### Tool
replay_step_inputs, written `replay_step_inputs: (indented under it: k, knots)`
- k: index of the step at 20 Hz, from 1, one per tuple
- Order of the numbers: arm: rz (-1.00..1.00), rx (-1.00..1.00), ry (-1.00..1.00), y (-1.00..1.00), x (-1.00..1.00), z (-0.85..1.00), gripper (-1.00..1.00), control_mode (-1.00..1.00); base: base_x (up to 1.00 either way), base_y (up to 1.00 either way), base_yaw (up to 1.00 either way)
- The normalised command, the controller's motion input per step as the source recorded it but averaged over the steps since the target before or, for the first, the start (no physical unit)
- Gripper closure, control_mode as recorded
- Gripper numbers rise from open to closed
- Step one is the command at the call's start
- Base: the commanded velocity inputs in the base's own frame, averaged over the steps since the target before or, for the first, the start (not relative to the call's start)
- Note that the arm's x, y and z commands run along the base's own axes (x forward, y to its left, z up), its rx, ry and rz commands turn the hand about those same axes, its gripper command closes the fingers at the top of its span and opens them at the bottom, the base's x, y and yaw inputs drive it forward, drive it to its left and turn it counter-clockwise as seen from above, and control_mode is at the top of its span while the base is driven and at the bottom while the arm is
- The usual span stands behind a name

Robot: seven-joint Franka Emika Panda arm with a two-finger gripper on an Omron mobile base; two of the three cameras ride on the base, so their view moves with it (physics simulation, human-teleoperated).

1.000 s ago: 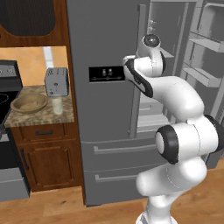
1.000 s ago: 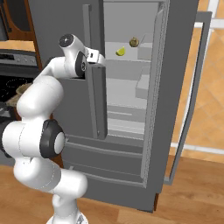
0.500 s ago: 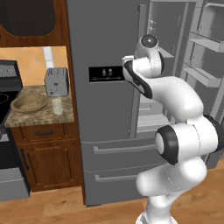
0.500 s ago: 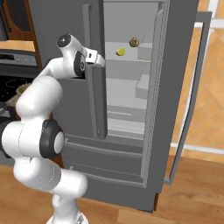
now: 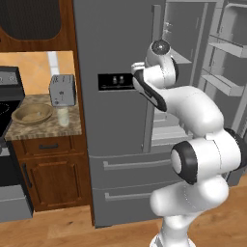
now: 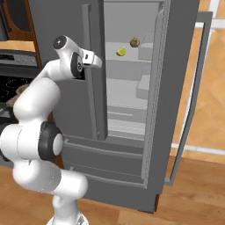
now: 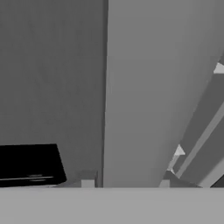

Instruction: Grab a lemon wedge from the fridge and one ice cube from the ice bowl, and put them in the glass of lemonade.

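The dark-grey fridge [image 5: 111, 43] has its right door [image 6: 197, 88] swung open and its left door shut. On an upper shelf inside lies the yellow-green lemon wedge [image 6: 121, 52]. My gripper [image 6: 99, 62] is at the left door's long bar handle [image 6: 89, 88], with a finger on either side of it, left of the wedge. In the hand view the fingertips [image 7: 87, 183] stand apart, with the left door's bar handle between them. The tan ice bowl [image 5: 33, 113] and the glass of lemonade [image 5: 63, 116] stand on the counter to the left. The ice cube is too small to make out.
A brownish round item [image 6: 134, 42] sits behind the wedge on the same shelf. A silver toaster [image 5: 62, 90] stands behind the glass. The black dispenser panel [image 5: 115, 82] is by my hand. A stove [image 5: 7, 103] borders the counter at the left.
The arm's upper joint has drifted slightly left. The hand has stayed nearly in place in front of the left door.
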Motion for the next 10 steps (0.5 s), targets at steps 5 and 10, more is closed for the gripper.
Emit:
replay_step_inputs:
  k: [5, 10]
  knots:
    - [0.00, 0.00, -0.07, 0.80, -0.49, 0.06, 1.00, -1.00, 0.00, 0.00, 0.00]
    - [0.00, 0.00, -0.01, 0.85, -0.73, 0.37, 1.00, -1.00, 0.00, 0.00, 0.00]
